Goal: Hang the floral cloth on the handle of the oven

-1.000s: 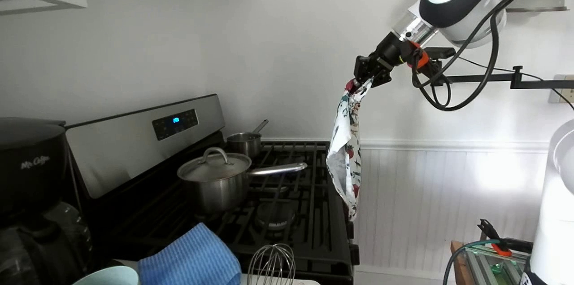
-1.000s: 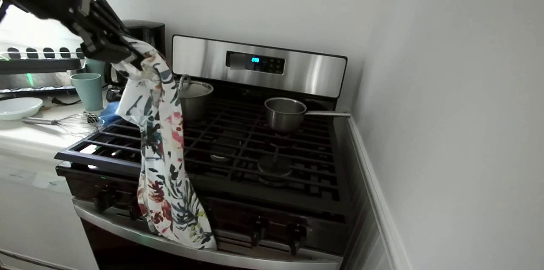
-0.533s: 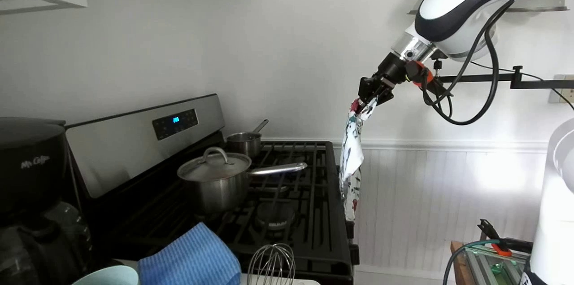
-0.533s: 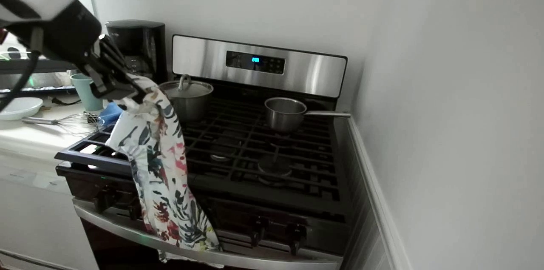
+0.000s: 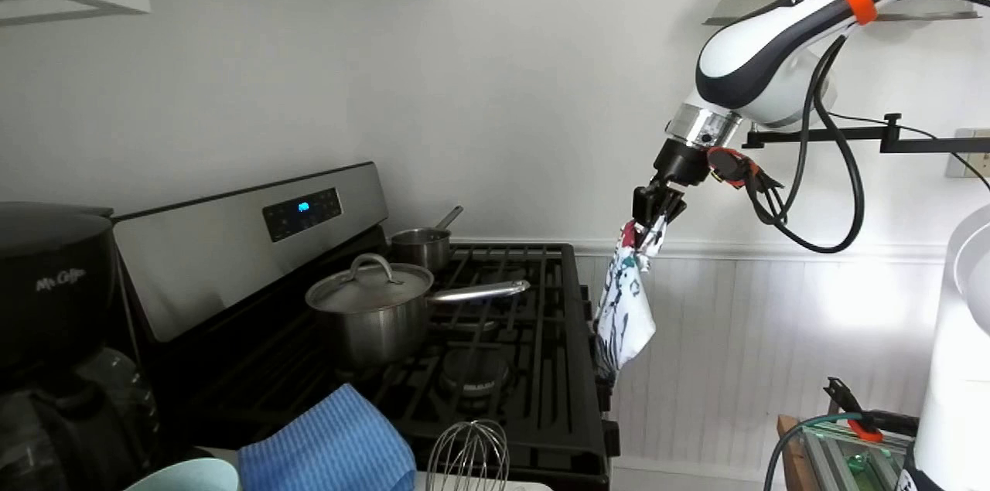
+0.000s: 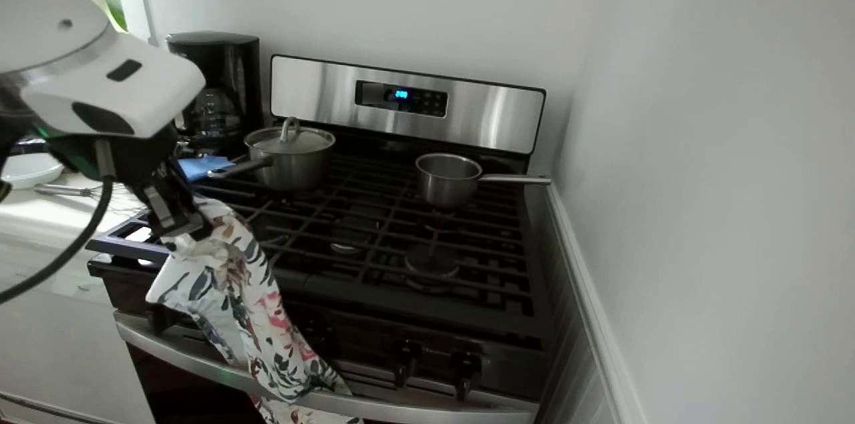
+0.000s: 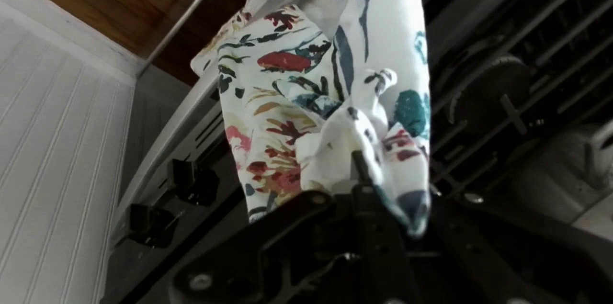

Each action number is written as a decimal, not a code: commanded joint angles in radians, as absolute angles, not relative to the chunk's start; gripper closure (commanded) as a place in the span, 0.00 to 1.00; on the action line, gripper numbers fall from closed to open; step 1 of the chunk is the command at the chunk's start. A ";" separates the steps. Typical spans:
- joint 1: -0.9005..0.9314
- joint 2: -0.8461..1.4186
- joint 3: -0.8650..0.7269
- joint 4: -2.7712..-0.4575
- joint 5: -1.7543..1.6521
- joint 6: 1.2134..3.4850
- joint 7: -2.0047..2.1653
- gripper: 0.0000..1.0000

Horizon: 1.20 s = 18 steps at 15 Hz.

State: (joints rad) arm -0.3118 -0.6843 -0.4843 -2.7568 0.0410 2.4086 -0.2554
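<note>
"So, what do the jaws have?"
"You have them clenched on the floral cloth [image 6: 268, 317], bunched there."
"And below?"
"In an exterior view it slants toward five o'clock, runs behind the handle [image 6: 414, 409] of the oven [image 6: 387, 294] and shows below it."

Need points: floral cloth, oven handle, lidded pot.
Floral cloth [image 7: 287, 103]: wrist view, printed face.
Oven handle [image 6: 421, 410]: in an exterior view, bare bar.
Lidded pot [image 5: 375, 332]: in an exterior view, side wall.
</note>
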 commanded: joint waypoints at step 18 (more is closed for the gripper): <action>-0.418 -0.095 -0.412 -2.693 -0.506 2.380 -0.338 0.99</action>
